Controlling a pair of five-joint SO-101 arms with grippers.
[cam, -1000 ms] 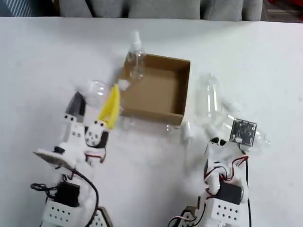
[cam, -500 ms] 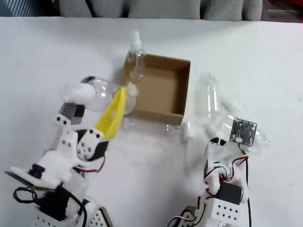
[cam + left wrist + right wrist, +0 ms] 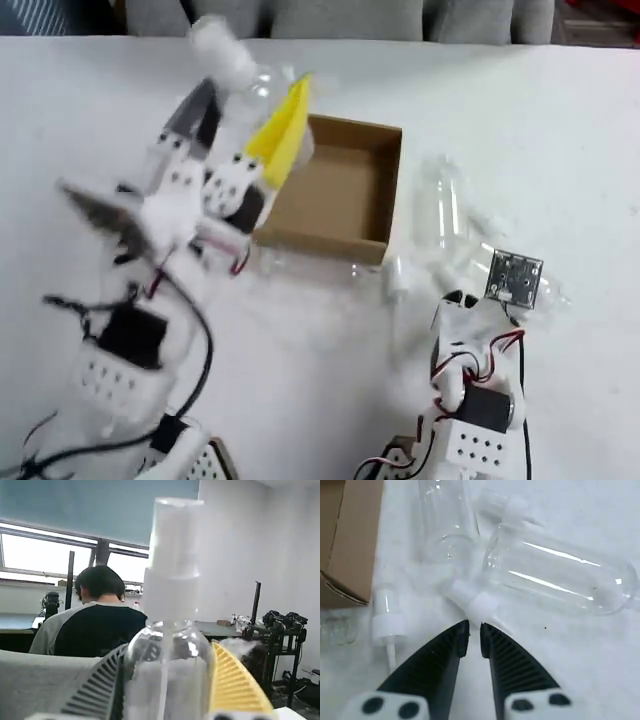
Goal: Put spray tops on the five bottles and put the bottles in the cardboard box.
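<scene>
**Two-arm bench, one instant.** The work surface is a white table (image 3: 560,120) with grey chair backs (image 3: 340,15) ranged along its far edge. The room beyond is recorded in the left wrist view as a pale wall (image 3: 235,555), a wide window (image 3: 35,555) and racks of equipment (image 3: 280,625). An open brown box (image 3: 340,190) is set near the table's middle. In the high view the left gripper (image 3: 252,90) is seen raised above the table by the box's far left corner, its grey and yellow jaws clamped on a bottle (image 3: 258,82). The left wrist view adds that this bottle is held upright, with its top (image 3: 172,555) fitted and a thin dip tube visible through the clear wall. The right arm (image 3: 478,385) is seen low on the table, to the right of the box. In the right wrist view the right gripper (image 3: 472,632) is shown with its black jaws drawn almost together, a thin slit left between them and nothing held. Their tips are just short of the white collar of a loose top (image 3: 560,580) lying on the table. A bottle (image 3: 445,525) lies beside it toward the box, and another loose top (image 3: 387,622) with its tube lies near the box corner. All bottles are of clear plastic with rounded ends, and all tops are white.
</scene>
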